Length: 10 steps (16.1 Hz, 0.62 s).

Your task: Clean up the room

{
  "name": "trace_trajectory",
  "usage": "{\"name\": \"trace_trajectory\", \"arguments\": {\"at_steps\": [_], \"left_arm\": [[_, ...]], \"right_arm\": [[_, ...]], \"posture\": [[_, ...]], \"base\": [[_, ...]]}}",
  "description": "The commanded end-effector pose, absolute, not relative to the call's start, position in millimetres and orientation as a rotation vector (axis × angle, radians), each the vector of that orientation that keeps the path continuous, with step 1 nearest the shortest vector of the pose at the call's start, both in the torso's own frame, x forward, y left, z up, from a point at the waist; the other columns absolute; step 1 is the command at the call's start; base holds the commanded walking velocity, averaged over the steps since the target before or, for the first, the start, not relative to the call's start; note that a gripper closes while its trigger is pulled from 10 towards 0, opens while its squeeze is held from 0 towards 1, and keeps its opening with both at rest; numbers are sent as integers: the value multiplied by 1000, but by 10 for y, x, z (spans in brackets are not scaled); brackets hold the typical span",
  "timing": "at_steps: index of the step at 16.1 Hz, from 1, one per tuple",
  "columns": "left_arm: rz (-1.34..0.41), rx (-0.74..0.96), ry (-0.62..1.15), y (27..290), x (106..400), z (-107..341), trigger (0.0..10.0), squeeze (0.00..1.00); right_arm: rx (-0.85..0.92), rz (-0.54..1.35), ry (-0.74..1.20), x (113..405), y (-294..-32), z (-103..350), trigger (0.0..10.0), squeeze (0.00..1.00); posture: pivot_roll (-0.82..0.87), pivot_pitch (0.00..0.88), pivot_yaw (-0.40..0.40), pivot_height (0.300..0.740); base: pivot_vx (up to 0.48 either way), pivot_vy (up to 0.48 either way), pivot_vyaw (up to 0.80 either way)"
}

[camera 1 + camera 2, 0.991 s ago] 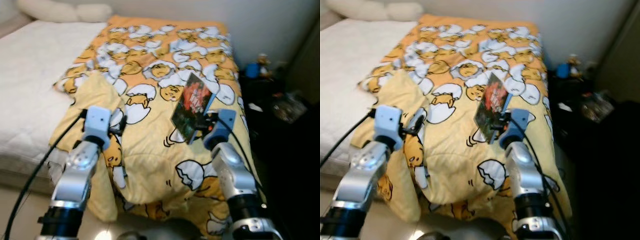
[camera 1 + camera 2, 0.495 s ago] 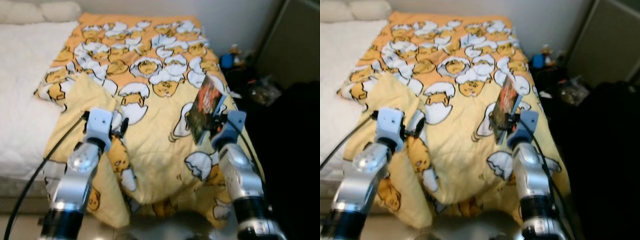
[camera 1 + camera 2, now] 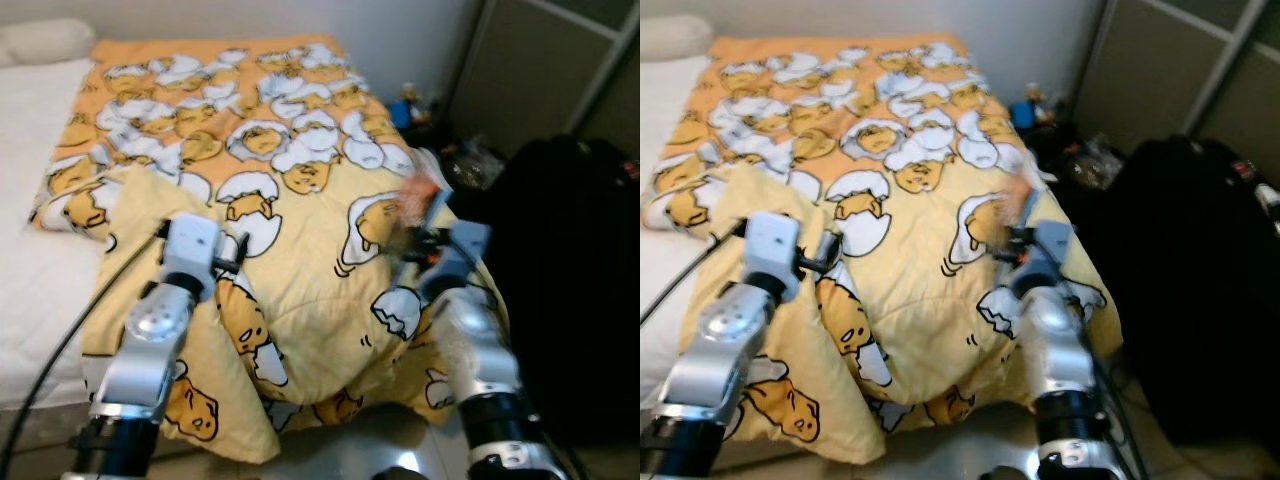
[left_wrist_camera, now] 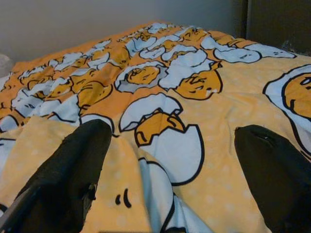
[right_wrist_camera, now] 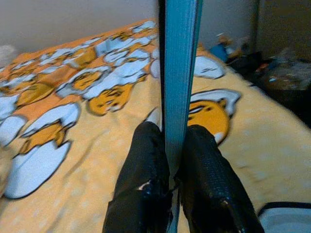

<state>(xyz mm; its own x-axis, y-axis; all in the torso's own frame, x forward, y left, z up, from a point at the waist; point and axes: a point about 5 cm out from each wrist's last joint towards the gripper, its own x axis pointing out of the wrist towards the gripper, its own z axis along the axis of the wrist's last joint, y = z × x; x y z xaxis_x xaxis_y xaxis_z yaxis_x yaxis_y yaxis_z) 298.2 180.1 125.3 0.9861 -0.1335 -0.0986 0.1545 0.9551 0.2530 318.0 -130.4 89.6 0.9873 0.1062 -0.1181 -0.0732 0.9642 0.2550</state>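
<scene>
My right gripper (image 3: 415, 240) is shut on a thin book (image 3: 420, 203) with a red and dark cover, held upright over the right edge of the bed. In the right wrist view the book's teal edge (image 5: 180, 73) stands pinched between the two black fingers (image 5: 148, 145). My left gripper (image 3: 235, 250) hovers open just above the yellow egg-print blanket (image 3: 300, 170), its fingers (image 4: 82, 150) spread wide with nothing between them. The book is blurred in both eye views.
The blanket covers the right half of a bed with a white mattress (image 3: 30, 100) and a folded-up corner (image 3: 130, 200). A large black bag (image 3: 570, 260) stands right of the bed. Small clutter (image 3: 440, 140) lies on the floor by grey closet doors (image 3: 530, 70).
The whole picture has swung right: the bed has slid left, and the black bag and closet doors have come into view. Both arms have moved and turned, the right one still gripping the book.
</scene>
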Motion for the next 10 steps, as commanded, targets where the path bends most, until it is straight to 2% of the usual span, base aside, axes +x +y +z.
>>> {"name": "trace_trajectory", "arguments": {"at_steps": [1, 10], "left_arm": [[-162, 264, 84, 1767, 2975, 1236, 10000, 0], [-164, 265, 85, 1765, 2981, 1233, 10000, 0]], "right_arm": [[242, 96, 74, 3224, -1320, 1020, 10000, 0], [241, 95, 73, 3231, -1319, 1019, 10000, 0]], "posture": [[-24, 0, 10, 740], [-24, 0, 10, 740]], "base": [[0, 416, 0], [0, 439, 0]]}}
